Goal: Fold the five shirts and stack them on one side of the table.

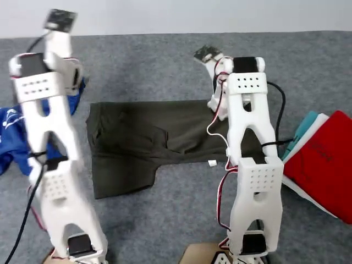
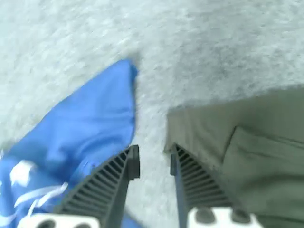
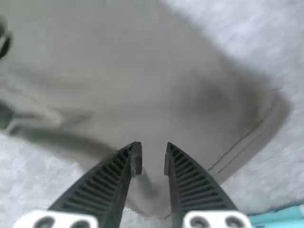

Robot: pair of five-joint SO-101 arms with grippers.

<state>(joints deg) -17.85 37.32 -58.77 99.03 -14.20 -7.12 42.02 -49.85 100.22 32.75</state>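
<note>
A dark olive shirt [image 1: 143,137] lies partly folded across the middle of the grey table [image 1: 165,220]. My left gripper [image 2: 155,159] hangs open by a narrow gap over bare table, between the olive shirt's [image 2: 247,142] far left corner and a crumpled blue shirt [image 2: 80,137]. My right gripper [image 3: 152,156] hovers just above the olive shirt [image 3: 142,71] near its far right corner, open a little with nothing between its fingers. In the high view the left gripper [image 1: 77,82] and the right gripper [image 1: 215,104] stand at the shirt's two far corners.
The blue shirt [image 1: 11,124] lies bunched at the table's left edge. A stack with a red shirt [image 1: 324,159] on top and a teal one [image 1: 305,126] beneath sits at the right. A small white tag [image 1: 212,163] lies by the olive shirt's near edge.
</note>
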